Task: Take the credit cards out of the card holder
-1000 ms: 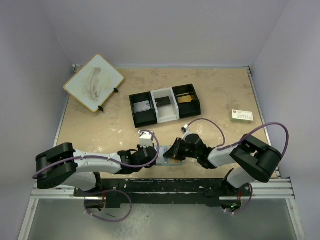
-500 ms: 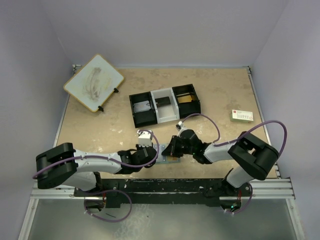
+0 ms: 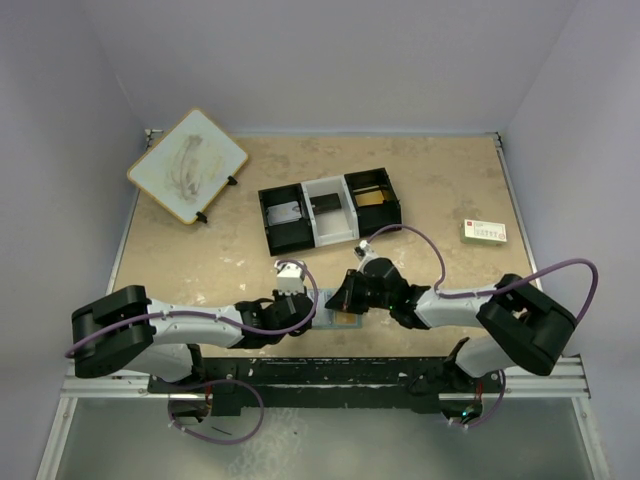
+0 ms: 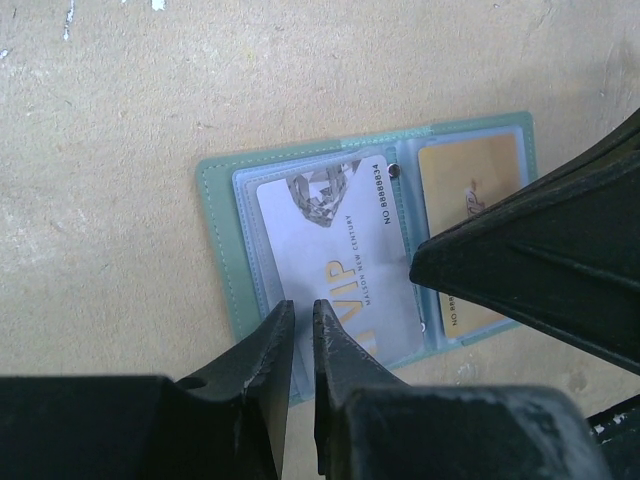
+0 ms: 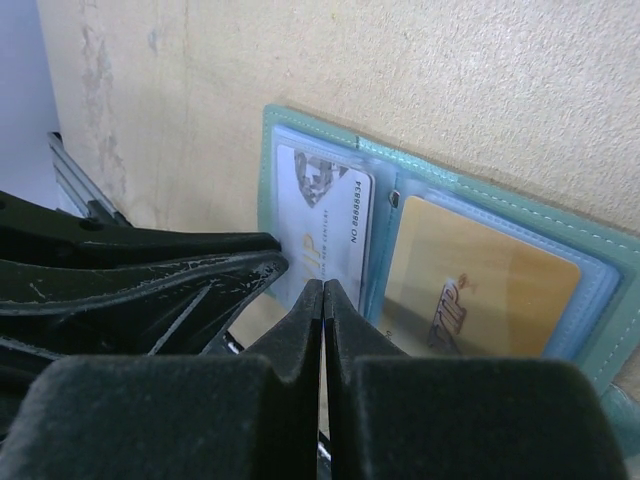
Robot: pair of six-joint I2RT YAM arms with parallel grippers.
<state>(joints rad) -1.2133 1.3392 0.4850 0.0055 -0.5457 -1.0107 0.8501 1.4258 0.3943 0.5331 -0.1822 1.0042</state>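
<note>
On the desk, near edge: holder (image 4: 215, 250) lies open and flat between both grippers.
Cards: grey card (image 4: 330, 240) in one pocket, gold card (image 4: 470, 170) in the other, both sleeved.
Handling: we judge the cards light, stiff and slick, the holder soft and apt to slide. We would pin the holder and draw each card by the edge at its pocket mouth.
Left gripper (image 4: 302, 305): fingers almost together, holding nothing, over the grey card's edge.
Right gripper (image 5: 323, 285): fingers together, empty, near the fold.
Surroundings: tray (image 3: 268, 222), box (image 3: 485, 232) and board (image 3: 188, 165) stand well apart.
Obstruction: we see the grippers crowding each other.
</note>
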